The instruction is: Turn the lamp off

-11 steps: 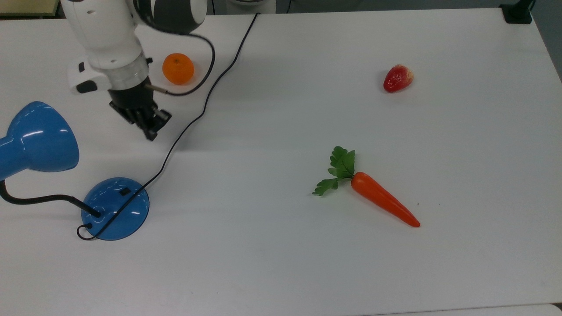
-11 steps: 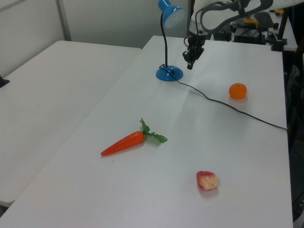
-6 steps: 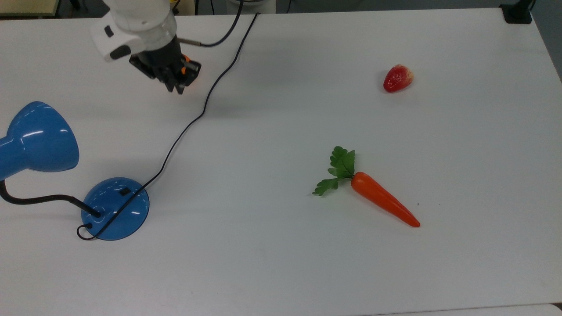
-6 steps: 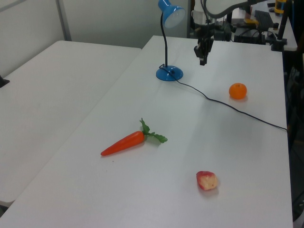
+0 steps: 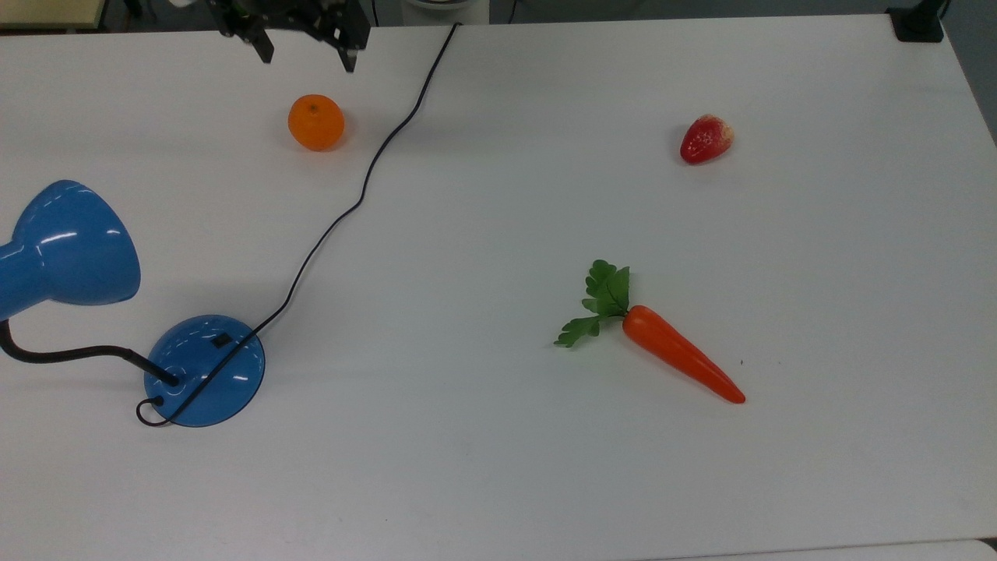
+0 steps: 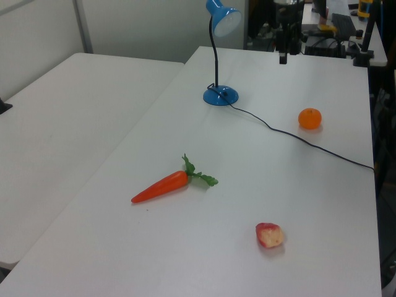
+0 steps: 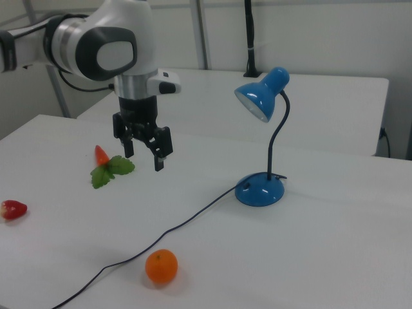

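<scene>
The shiny blue lamp (image 7: 261,145) stands on the white surface (image 5: 545,467) with its shade tipped down, and my empty pincer (image 7: 143,153) hangs wide open, well away from it.

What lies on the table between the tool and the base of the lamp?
In the top view, the orange sits just below the tool, and the lamp cord runs down that stretch to the base. The rest is bare table.
</scene>
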{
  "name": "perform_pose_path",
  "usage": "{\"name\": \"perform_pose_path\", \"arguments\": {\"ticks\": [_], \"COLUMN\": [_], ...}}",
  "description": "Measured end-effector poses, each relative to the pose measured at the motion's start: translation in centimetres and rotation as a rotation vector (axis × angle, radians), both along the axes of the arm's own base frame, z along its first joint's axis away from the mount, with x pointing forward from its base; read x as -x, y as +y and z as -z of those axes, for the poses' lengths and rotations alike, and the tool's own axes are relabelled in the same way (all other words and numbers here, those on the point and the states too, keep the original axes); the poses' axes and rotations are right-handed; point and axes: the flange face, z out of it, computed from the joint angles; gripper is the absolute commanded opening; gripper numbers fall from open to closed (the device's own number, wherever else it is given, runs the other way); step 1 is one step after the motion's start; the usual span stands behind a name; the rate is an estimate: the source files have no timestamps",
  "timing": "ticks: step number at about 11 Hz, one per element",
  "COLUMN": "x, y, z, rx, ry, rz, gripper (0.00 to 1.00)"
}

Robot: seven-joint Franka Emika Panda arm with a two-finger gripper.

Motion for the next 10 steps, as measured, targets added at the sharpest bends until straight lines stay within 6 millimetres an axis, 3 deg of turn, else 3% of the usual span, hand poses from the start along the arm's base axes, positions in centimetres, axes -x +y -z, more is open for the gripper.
{"name": "perform_pose_path", "arguments": {"ticks": [3,5,10], "x": [3.6,5.0,4.8], "y": [-3.4,-5.0,-4.4], "z": [-3.2,-4.6,-4.1], "rx": [-0.05,-0.062,-0.059], "ry": [0.0,-0.02,-0.009], "rz": [-0.025,-0.015,-0.023], "gripper": [1.0,1.0,1.0]}}
